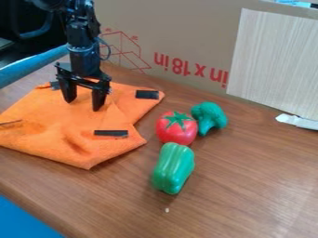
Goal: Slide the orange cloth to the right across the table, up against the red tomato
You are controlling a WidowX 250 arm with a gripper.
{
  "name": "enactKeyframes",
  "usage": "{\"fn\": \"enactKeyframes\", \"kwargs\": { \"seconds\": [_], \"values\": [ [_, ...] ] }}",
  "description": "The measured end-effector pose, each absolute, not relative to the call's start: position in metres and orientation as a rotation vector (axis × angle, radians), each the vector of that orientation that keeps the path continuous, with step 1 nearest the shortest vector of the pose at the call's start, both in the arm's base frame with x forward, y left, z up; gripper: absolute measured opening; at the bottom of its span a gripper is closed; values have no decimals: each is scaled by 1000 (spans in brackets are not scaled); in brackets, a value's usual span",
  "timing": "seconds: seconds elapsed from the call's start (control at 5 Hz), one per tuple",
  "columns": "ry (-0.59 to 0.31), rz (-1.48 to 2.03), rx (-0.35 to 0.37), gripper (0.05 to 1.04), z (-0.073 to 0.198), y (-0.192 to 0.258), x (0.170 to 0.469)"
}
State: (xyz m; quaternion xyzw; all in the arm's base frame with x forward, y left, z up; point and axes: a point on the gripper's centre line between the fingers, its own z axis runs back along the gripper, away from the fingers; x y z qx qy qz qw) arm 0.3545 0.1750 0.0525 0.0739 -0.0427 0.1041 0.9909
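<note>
I am looking down at a brown table from far away, and I am calling the far side 12 o'clock. My black gripper is hanging at 10 o'clock, pointing down. Its jaws are standing wide open, with nothing sitting between them but air and the orange cloth below. I can't tell if the tips are touching the cloth.

The cloth is lying at 9 o'clock, and it is making bumps and folds. Black strips are showing on it: one is sitting at the cloth's 2 o'clock, one is sitting between its 3 and 4 o'clock, and a part of one more is peeking out at 11 o'clock, by the gripper.

A red tomato with a green top is resting near the middle, just beside the cloth. Green broccoli is sitting at the tomato's 2 o'clock, very near it. A green pepper is lying at the tomato's 6 o'clock, and a tiny white bit is lying at the pepper's 6 o'clock.

A big brown box with red marks is standing at 12 o'clock. A pale board is leaning at 2 o'clock, and a white scrap is lying at 3 o'clock.
</note>
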Motion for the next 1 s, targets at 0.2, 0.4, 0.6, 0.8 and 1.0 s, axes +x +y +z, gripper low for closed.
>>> {"fn": "enactKeyframes", "kwargs": {
  "seconds": [0.2, 0.4, 0.6, 0.8, 1.0],
  "values": [
    [-81, 257, 147, 1001, 52, 180, 365],
    [-80, 288, 147, 1001, 52, 184, 373],
    [-79, 308, 148, 1001, 52, 187, 381],
    [-80, 291, 157, 1001, 51, 186, 391],
    [-87, 283, 155, 1001, 51, 185, 399]
  ]
}}
